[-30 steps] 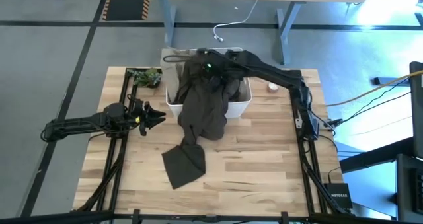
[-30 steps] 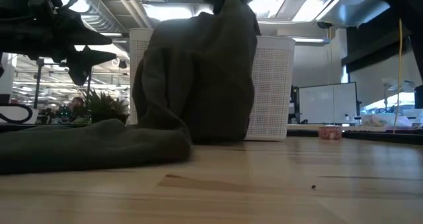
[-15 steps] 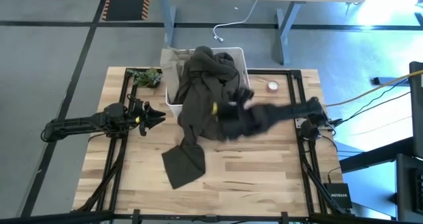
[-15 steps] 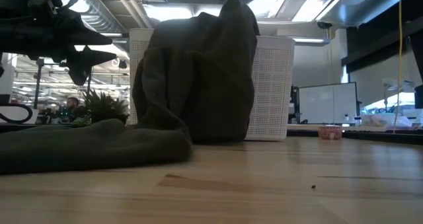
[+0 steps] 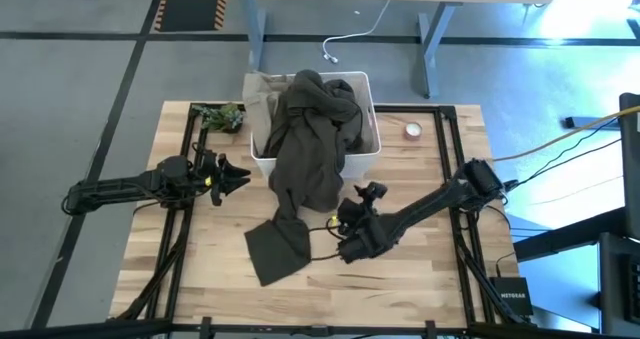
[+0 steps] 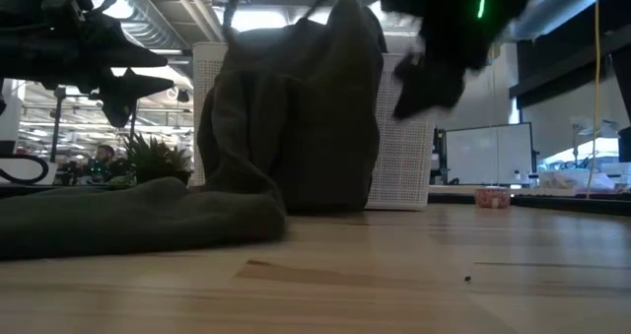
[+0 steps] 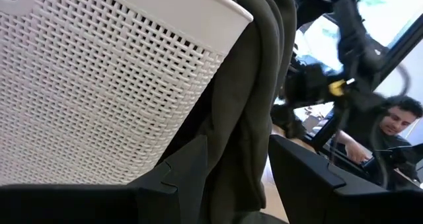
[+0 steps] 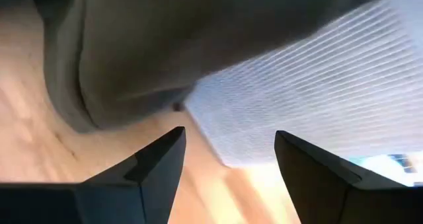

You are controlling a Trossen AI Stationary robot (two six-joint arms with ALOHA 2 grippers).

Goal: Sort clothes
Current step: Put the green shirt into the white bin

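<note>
A dark olive-brown garment (image 5: 305, 149) is heaped on the white bin (image 5: 365, 154). It hangs over the bin's near rim, and its lower end (image 5: 278, 249) lies on the table. It also shows in the low view (image 6: 296, 117). A grey-khaki piece (image 5: 262, 85) lies over the bin's far left corner. My right gripper (image 5: 358, 201) is open and empty. It hovers above the table just near of the bin, beside the hanging garment, and shows blurred in the low view (image 6: 409, 98). My left gripper (image 5: 238, 176) is open and empty, left of the bin. The other clothes are hidden.
A small green plant (image 5: 220, 115) stands at the far left, beside the bin. A small red-and-white roll (image 5: 412, 131) lies to the right of the bin. Bare wood (image 5: 400, 279) spreads over the near right. A person (image 7: 396, 121) shows beyond the table.
My right gripper has come away from the top of the olive garment over the bin. It has swung toward the table's near edge and down, fast enough to blur. The garment has stayed draped over the bin's near rim, with its lower end on the table.
</note>
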